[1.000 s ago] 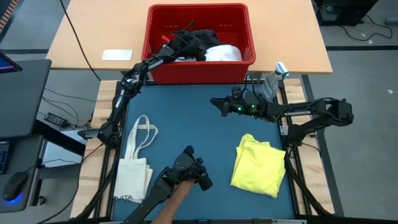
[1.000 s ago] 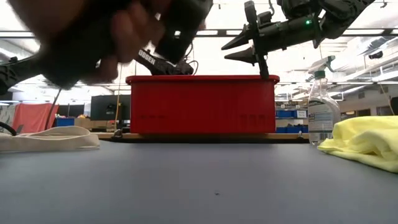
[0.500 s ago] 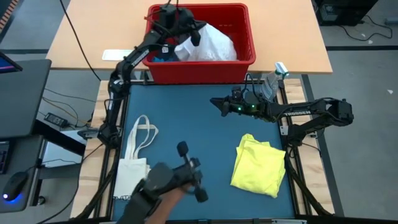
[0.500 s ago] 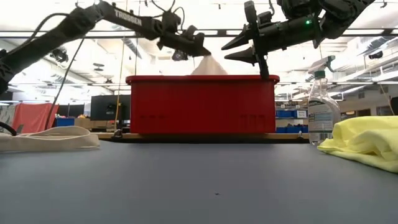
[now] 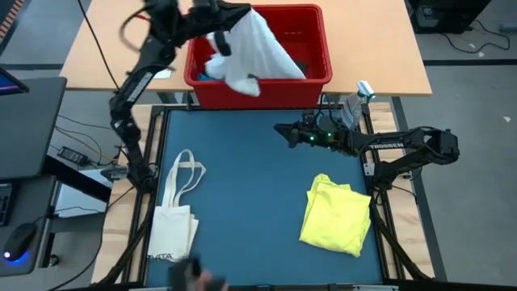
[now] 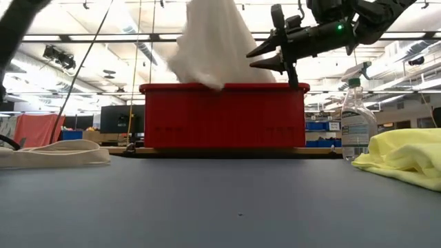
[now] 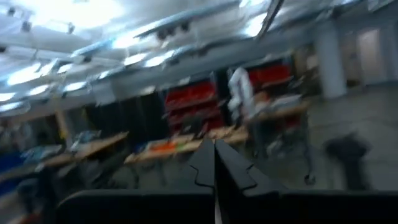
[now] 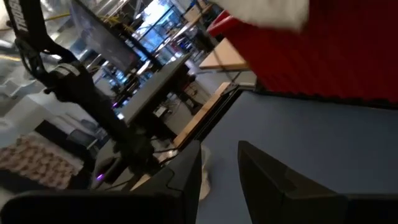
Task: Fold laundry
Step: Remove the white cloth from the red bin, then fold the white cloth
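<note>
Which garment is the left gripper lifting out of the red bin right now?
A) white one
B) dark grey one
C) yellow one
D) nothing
A: the left gripper is shut on the white garment, which hangs from it above the red bin; the yellow garment lies on the mat near the right gripper.

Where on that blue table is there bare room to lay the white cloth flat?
The widest bare patch of the blue mat lies between the cream tote bag and the yellow garment, reaching up to the red bin. It is bare under the right gripper.
</note>
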